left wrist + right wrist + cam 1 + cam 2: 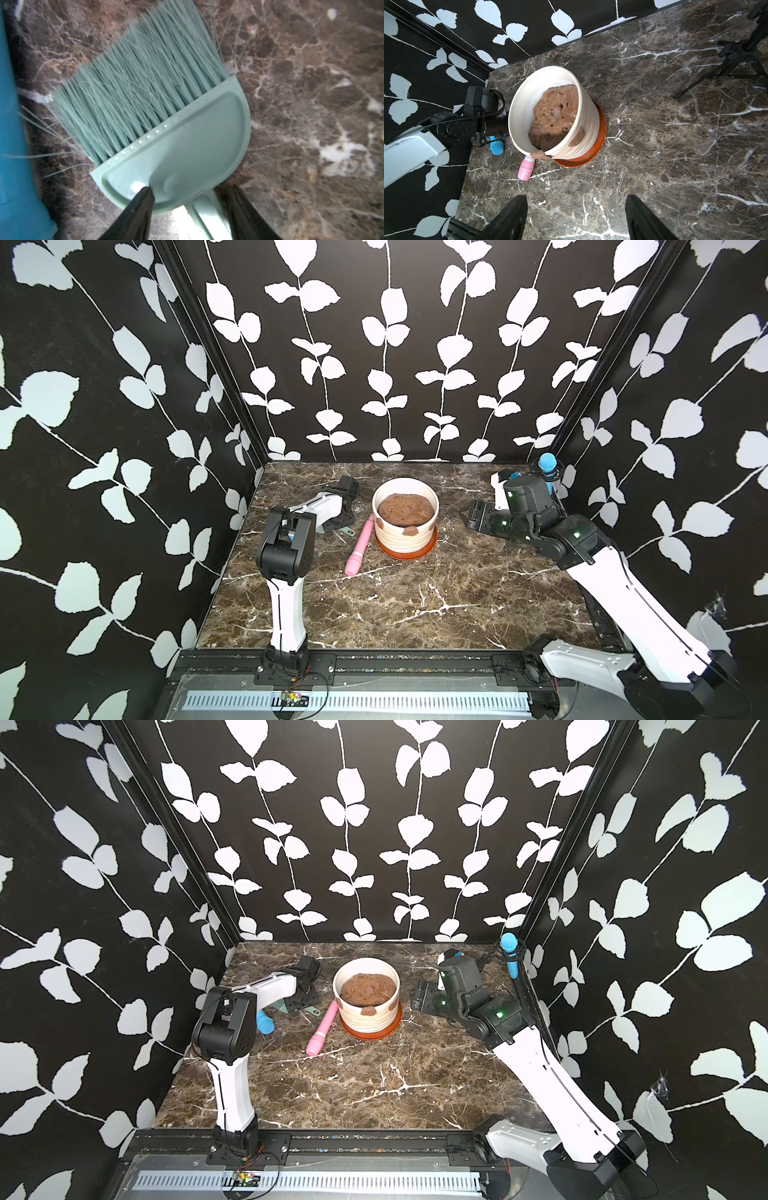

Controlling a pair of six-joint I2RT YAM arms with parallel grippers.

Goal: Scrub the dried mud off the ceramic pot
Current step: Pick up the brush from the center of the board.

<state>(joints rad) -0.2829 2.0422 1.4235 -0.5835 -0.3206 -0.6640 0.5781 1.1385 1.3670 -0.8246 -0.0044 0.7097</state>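
Surface carrying ceramic pot, standing upright on saucer mid-rear. Right gripper hovering spread, empty, facing pot. Left gripper spread astride handle of green brush lying flat near pot. Judged grasp step, not yet pinching. Dried mud clinging to pot wall and rim. Next move calling for squarely closing on handle, then lifting.

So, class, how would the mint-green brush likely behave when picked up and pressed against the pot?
The brush probably feels light: thin moulded plastic. Its bristles look long and splayed, so they'd likely flex, not scrape hard. The flat handle probably won't roll.
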